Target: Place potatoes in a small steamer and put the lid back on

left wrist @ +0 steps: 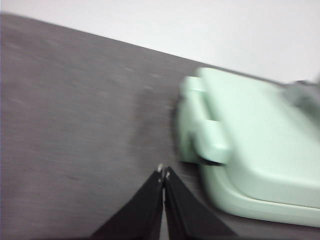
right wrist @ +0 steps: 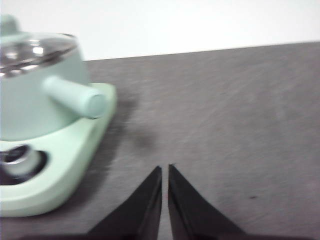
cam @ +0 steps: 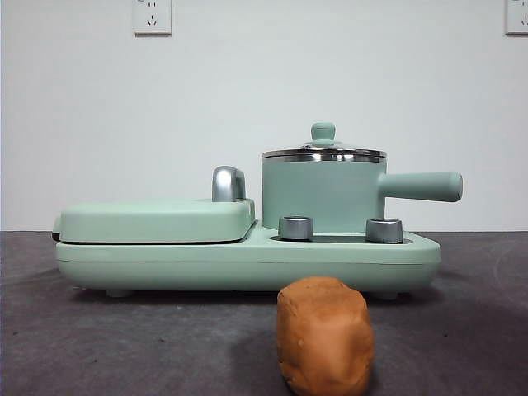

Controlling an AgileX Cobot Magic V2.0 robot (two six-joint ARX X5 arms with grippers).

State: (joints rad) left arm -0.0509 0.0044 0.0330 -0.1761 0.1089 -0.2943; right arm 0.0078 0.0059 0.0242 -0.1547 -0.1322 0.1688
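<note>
No readable text, labels, brands, numbers or signs anywhere in the three views.

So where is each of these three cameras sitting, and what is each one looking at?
Front view: low, at table height, looking level across at the potato and the lidded small steamer; no arm shows.
Left wrist view: on the left arm, looking down at the flat griddle cover; the left tool, shut, shows.
Right wrist view: on the right arm, facing the steamer's handle; the right tool, shut, shows.
Front and right wrist views share the steamer and the lid.
</note>
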